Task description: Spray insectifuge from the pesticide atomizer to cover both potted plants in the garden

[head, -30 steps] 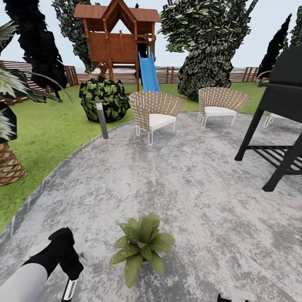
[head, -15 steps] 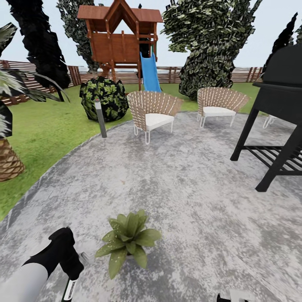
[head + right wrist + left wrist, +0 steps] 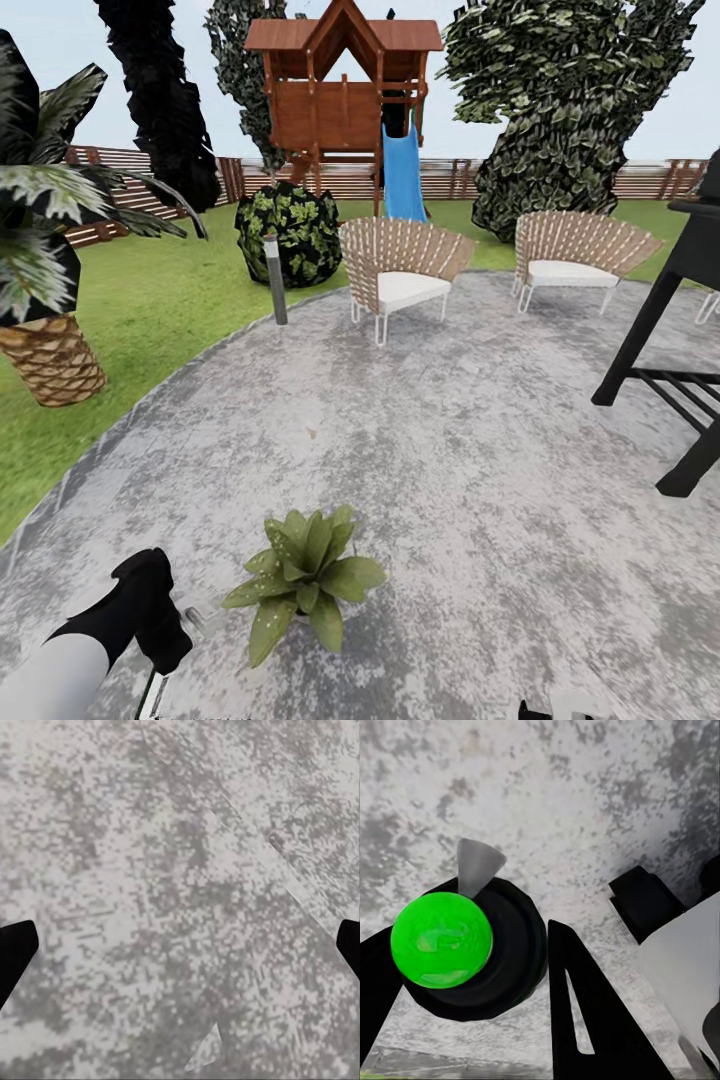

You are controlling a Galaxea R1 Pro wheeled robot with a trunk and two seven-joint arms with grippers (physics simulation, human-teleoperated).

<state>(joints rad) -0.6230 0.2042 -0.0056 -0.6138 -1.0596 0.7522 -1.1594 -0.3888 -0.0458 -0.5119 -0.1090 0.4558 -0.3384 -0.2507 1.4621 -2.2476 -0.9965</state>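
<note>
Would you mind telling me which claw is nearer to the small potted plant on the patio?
Left. The left claw sits just beside the potted plant, toward the robot's left. The right claw is farther off at the plant's other side.

Atomizer (image 3: pixel 465 949) (green-topped) between gripper (image 3: pixel 472 975) fingers

A home back garden. Lawn (image 3: pixel 150 300) and slatted fence (image 3: pixel 120 190) lie at ten o'clock, a wooden playhouse (image 3: pixel 345 95) with slide (image 3: pixel 403 180) at twelve. Woven chairs (image 3: pixel 400 265) stand on the grey patio (image 3: pixel 450 450).
</note>
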